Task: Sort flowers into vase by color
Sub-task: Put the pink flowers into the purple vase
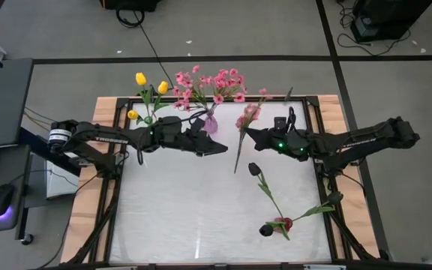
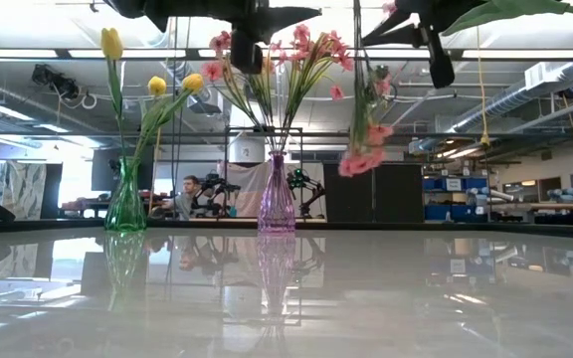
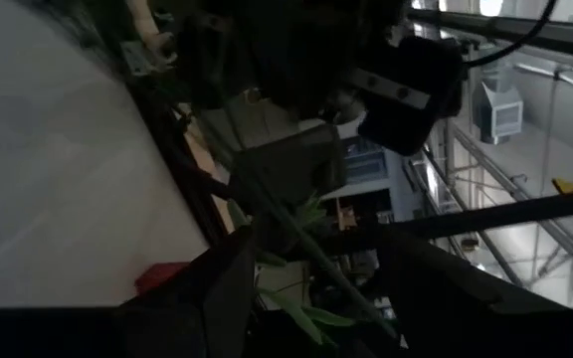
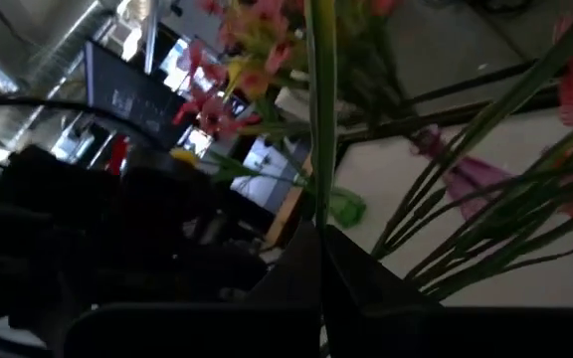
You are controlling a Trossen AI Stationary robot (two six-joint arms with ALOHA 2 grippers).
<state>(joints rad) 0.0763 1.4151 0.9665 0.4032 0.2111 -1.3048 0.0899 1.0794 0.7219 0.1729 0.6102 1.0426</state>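
My right gripper [image 1: 251, 136] is shut on a spray of pink blossoms [image 1: 247, 114], held in the air just right of the purple vase [image 1: 211, 124]. That vase [image 2: 276, 199] holds several pink sprays. The green vase [image 2: 125, 202] to its left holds three yellow tulips [image 1: 140, 78]. My left gripper [image 1: 220, 148] hovers open near the purple vase, close to the held stem, and touches nothing. Three dark tulips [image 1: 255, 169] stand in a red vase on the table's right near part. My right gripper pinches the pink spray's green stem [image 4: 321, 214] between its two fingers, about midway along it [image 1: 243, 142]. The fingers come level from the table's right and lie across the stem. The spray is lifted clear, and its blossoms [image 2: 364, 157] droop toward the far side.
The white table top [image 1: 178, 210] shows bare on its left and near middle. A wooden frame with dark rails [image 1: 317, 105] runs around it. A desk with a mouse [image 1: 2, 199] stands left. A person [image 2: 189, 196] sits in the room beyond.
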